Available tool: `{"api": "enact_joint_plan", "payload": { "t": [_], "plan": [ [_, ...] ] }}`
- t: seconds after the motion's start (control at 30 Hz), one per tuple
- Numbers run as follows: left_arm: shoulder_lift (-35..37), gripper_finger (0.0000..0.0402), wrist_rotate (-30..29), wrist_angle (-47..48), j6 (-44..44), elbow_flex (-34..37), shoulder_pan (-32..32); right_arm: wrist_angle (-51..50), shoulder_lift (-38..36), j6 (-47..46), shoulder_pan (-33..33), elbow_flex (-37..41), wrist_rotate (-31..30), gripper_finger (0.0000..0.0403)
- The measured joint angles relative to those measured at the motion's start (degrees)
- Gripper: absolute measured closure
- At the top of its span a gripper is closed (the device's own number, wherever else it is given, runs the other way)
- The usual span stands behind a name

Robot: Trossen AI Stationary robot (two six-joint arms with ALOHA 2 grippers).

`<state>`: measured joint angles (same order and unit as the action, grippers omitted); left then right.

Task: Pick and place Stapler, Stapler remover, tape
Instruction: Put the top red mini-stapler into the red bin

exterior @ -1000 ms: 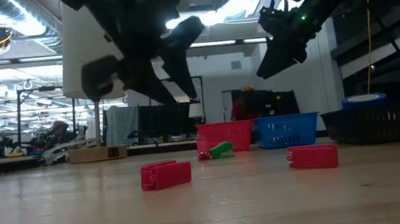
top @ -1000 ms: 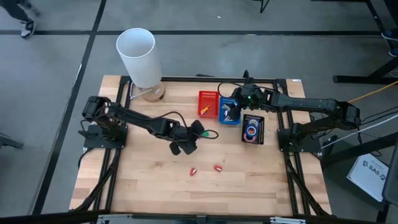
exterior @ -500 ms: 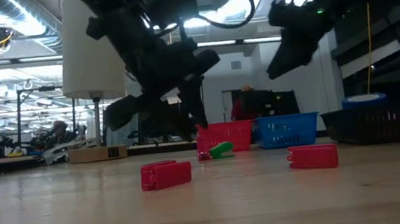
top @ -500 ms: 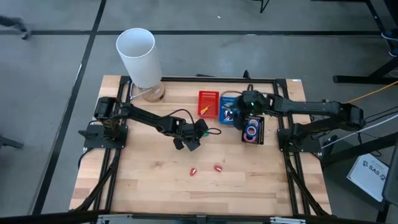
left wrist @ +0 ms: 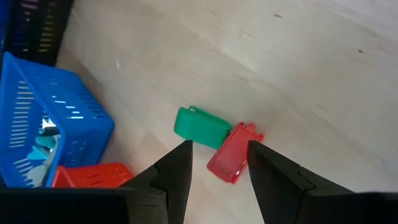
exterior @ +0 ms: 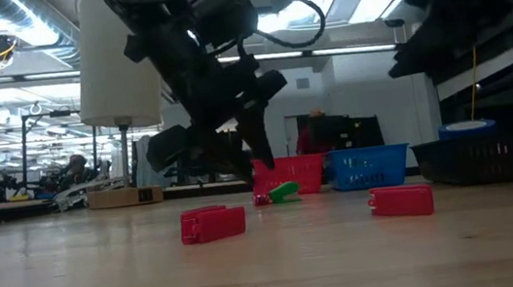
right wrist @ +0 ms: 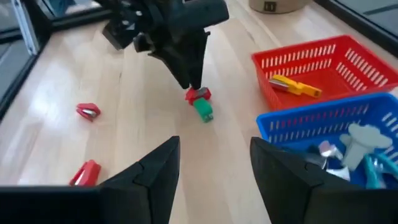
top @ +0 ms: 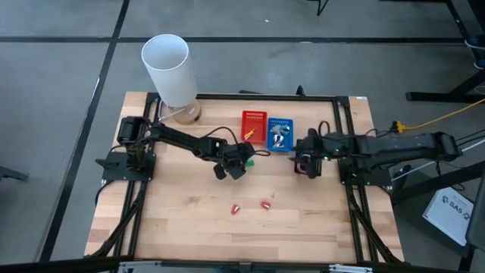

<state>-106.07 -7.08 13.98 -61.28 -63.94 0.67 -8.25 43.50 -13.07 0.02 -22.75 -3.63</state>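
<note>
I have the left gripper open and low over the small red stapler, which lies on the bench touching a green one, just in front of the red basket. I judge this a pick in progress: next I must drop straight and close on the red piece alone. The right gripper is moving, part open, over the black basket.

Three baskets, four small staplers
</note>
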Motion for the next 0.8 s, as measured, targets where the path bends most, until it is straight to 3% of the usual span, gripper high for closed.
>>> {"api": "enact_joint_plan", "payload": {
  "t": [0.23, 0.37, 0.5, 0.67, 0.8],
  "plan": [
    [-2.4, 0.0252, 1.7, -0.7, -0.8, 0.0, 0.7, 7.8, -10.1, -4.1, 8.9, 8.8, -8.6, 0.0206],
    [-3.8, 0.0252, 1.5, -1.0, -1.4, -0.1, 0.6, 13.0, -13.3, -3.1, 13.4, 12.8, -10.6, 0.0206],
    [-4.0, 0.0252, 1.2, -1.4, -0.2, -0.1, 0.6, 16.5, -14.8, -2.9, 15.9, 16.3, -10.0, 0.0205],
    [-3.8, 0.0252, 0.8, -2.0, 2.1, -0.1, 0.6, 27.9, -16.2, 1.5, 17.8, 22.5, -6.8, 0.0205],
    [-3.8, 0.0252, 0.5, -2.1, 2.6, -0.1, 0.6, 27.7, -16.4, 4.0, 18.3, 22.3, -6.7, 0.0205]
  ]
}}
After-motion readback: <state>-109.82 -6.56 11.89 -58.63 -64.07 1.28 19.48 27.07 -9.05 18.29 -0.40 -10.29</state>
